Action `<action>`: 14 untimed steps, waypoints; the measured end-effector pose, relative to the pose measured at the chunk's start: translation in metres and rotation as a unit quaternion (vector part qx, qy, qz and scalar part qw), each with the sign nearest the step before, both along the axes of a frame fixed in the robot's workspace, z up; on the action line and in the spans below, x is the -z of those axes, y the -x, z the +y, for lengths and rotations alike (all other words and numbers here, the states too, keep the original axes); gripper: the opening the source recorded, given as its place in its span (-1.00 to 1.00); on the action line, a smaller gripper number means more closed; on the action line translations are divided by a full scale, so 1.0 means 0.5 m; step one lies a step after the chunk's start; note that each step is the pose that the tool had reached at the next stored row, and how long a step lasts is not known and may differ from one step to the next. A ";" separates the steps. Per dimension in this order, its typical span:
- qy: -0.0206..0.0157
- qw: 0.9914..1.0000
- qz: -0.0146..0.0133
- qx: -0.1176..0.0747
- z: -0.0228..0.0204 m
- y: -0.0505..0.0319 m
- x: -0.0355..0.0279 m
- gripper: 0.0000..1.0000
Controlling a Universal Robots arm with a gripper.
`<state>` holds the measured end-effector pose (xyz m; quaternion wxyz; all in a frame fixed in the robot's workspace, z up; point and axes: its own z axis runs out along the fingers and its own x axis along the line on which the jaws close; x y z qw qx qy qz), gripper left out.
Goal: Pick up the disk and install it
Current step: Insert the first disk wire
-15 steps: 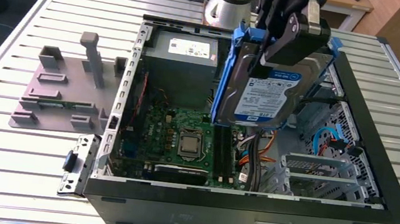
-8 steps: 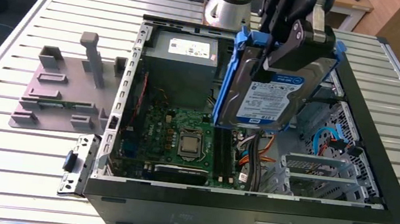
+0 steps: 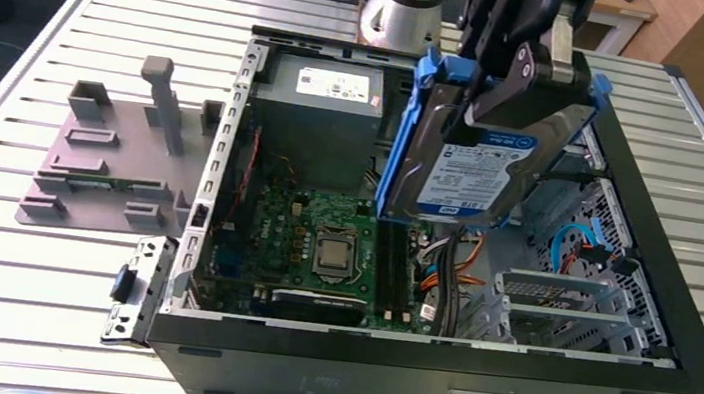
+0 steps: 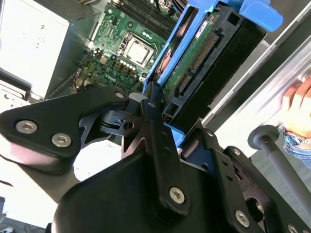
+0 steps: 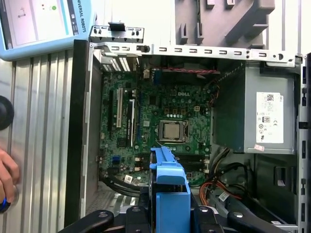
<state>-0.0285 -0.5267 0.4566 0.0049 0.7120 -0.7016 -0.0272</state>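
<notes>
- I have the tool (image 3: 521, 52) clenched on the disk (image 3: 471, 166); in the exterior view its black fingers clamp the upper part of the drive from both faces.
- The disk hangs on edge, tilted, in the air above the open case (image 3: 437, 379), label side facing the exterior camera, its blue bracket (image 3: 402, 143) running down the edge and across the top.
- In the exterior view its lower end is over the board (image 3: 319, 243), near the orange and blue cables (image 3: 458, 271); I cannot tell whether it touches anything there.
- In the second wrist view I see the disk (image 4: 194, 58) from its connector end, bracket (image 4: 260, 14) around it, with the tool's fingers (image 4: 153, 126) pinching it.
- In the first wrist view the bracket (image 5: 170, 189) stands up in front of the board (image 5: 160, 126), processor socket (image 5: 172, 130) just beyond it.
- The grey box (image 3: 314, 117) with a white sticker sits in the case's far corner at the exterior view's left; the metal bay (image 3: 567, 304) is at the near right.
- The case lies open on the slatted tabletop (image 3: 21, 267), with a grey fixture (image 3: 115, 158) beside it toward the tabletop's left edge in the exterior view.
- A person's hand (image 4: 296, 104) rests at the tabletop edge in the second wrist view, near a black handle (image 4: 277, 155).
- A screen (image 5: 41, 24) lies by the case in the first wrist view.
</notes>
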 end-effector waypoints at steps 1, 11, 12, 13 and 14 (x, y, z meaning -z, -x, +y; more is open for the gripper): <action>-0.002 1.000 0.000 0.000 -0.0014 0.000 0.000 -0.26; -0.011 1.000 0.000 0.002 -0.0242 -0.005 0.000 -0.26; -0.011 1.000 0.000 0.002 -0.0257 -0.005 0.000 -0.26; -0.011 1.000 0.000 0.002 -0.0271 -0.006 0.001 -0.26; -0.011 1.000 0.000 0.002 -0.0283 -0.006 0.001 -0.26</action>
